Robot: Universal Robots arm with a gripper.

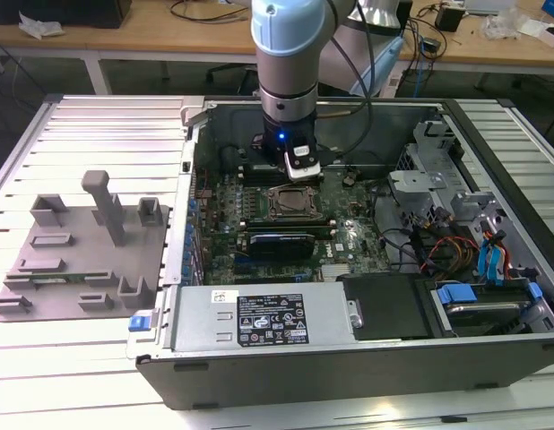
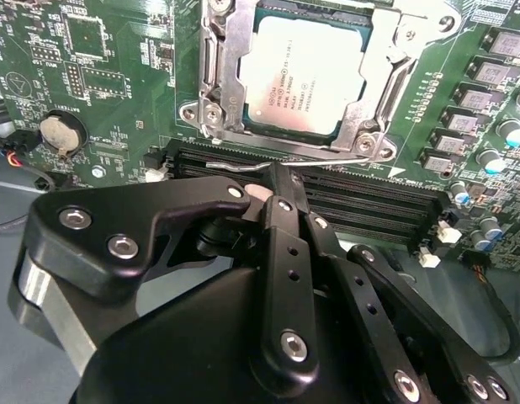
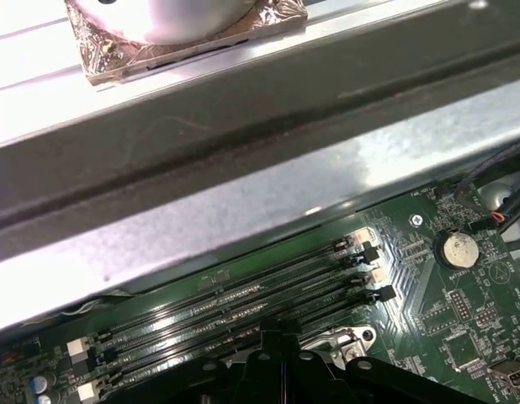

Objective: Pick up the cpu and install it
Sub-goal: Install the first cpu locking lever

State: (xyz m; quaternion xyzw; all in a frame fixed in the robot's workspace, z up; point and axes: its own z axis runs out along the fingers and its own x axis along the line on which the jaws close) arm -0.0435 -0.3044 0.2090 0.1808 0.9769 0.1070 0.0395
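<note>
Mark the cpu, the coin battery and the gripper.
cpu (image 2: 306, 80), second wrist view, middle of its metal top.
coin battery (image 2: 60, 133), second wrist view, its face.
gripper (image 2: 277, 181), second wrist view, fingertips.

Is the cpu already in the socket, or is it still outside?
In the socket. In the second wrist view the cpu lies flat inside the socket frame, whose metal edges lie around it. The gripper is beside the socket.

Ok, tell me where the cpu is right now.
The cpu sits in the motherboard socket, inside its metal frame, as the second wrist view shows. The memory slots lie between it and the gripper.
</note>
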